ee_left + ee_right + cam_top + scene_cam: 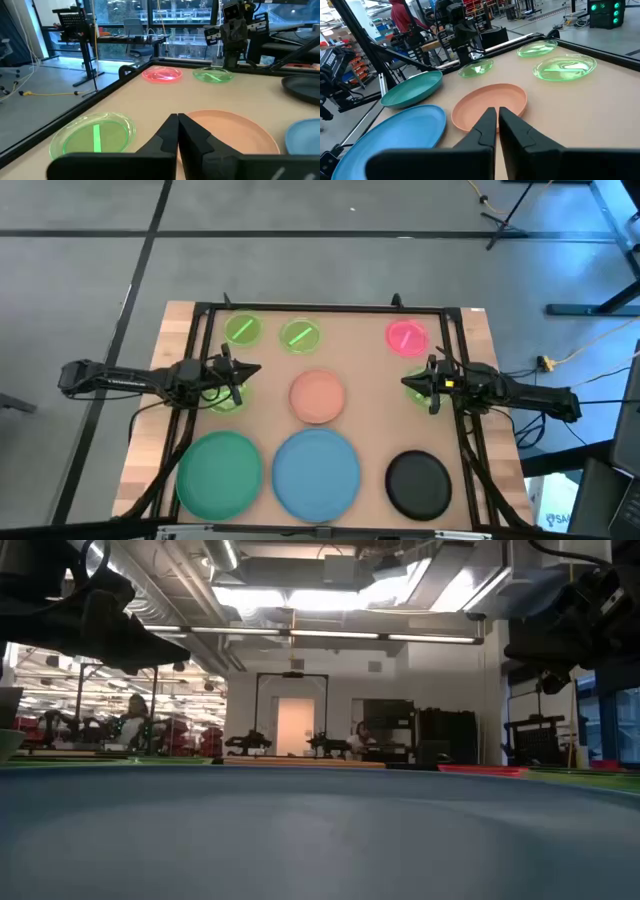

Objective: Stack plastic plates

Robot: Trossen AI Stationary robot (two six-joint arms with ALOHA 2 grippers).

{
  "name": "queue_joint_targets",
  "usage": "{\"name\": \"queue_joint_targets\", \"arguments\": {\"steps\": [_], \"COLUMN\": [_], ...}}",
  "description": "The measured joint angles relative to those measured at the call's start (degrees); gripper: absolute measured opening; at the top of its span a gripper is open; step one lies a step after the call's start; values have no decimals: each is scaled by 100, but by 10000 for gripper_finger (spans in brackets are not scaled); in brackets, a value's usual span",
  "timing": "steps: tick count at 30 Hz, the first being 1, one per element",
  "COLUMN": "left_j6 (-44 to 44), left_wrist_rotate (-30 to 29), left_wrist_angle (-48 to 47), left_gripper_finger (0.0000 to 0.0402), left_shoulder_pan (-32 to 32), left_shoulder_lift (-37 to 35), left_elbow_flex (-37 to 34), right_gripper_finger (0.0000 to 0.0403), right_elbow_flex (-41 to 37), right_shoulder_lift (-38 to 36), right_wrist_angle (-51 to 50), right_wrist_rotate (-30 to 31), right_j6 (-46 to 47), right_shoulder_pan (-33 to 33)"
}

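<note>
Nine plates lie flat and apart on the tan table. Along the near edge are the teal-green plate (219, 470), the blue plate (317, 470) and the black plate (418, 483). The salmon-pink plate (318, 396) lies in the middle. Two neon-green plates (243, 330) (301, 335) and the pink plate (406, 336) sit along the far side. One more neon-green plate (228, 400) lies below my left arm, another (418, 378) below my right. My left gripper (257, 369) (177, 122) is shut and hovers left of the salmon plate (235, 131). My right gripper (405, 384) (496, 114) is shut and hovers to its right (490, 102).
A black frame rail (320, 308) runs around the table, with wooden borders (150, 430) outside it. In the low view the blue plate (320, 840) fills the foreground. People and equipment show in the room beyond. Bare tabletop lies between the salmon plate and the pink one.
</note>
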Motion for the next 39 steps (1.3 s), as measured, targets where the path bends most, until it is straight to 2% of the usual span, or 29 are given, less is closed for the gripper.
{"name": "queue_joint_targets", "arguments": {"steps": [35, 39], "left_j6": [67, -280], "left_wrist_rotate": [-2, -4], "left_wrist_angle": [124, 281], "left_gripper_finger": [4, 4], "left_shoulder_pan": [-2, -2], "left_shoulder_lift": [0, -2], "left_elbow_flex": [-1, -1], "right_gripper_finger": [16, 16], "right_elbow_flex": [1, 1], "right_shoulder_lift": [0, 0], "right_wrist_angle": [1, 0], "right_wrist_rotate": [0, 0], "right_j6": [0, -1], "right_shoulder_pan": [0, 0]}}
